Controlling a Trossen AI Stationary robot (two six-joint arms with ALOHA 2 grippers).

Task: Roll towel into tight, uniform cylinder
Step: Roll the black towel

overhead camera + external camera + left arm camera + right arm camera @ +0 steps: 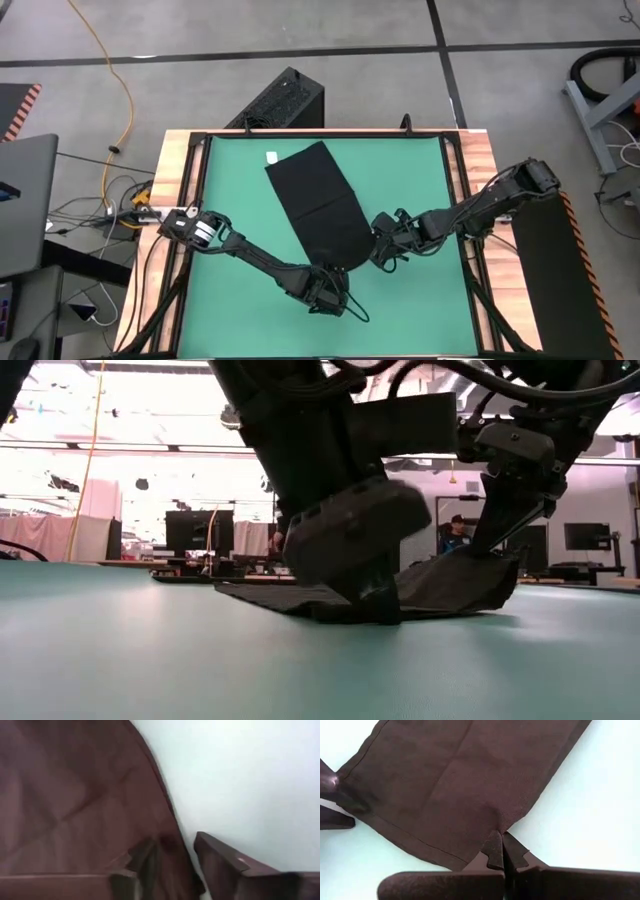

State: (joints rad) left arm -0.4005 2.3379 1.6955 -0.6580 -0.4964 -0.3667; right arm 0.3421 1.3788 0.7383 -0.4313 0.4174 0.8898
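The black towel [322, 205] lies spread flat on the green mat [230, 180], running slantwise from the far middle toward the near middle. Its white tag [272, 157] is at the far corner. My right gripper [501, 845] is shut on the towel's near right corner. My left gripper [175, 865] stands open at the near left corner, one finger [145, 862] over the cloth and the other [220, 862] over bare mat, with the towel's side edge [172, 827] running between them. In the low view its fingers [378, 600] reach down to the cloth. My right gripper pinches the towel's near right corner [501, 826] between its two fingertips, coming slantwise from above and from the table's right. That corner [485, 565] is raised off the mat, and the rest of the towel lies flat. My left gripper stands astride the near left corner; whether it touches the cloth I cannot tell.
A black ribbed box [285, 100] stands on the floor beyond the table's far edge. Wooden rails [175, 170] border the mat on both sides. Bare mat lies left and right of the towel. Desks, monitors and a person [455, 530] show in the room behind.
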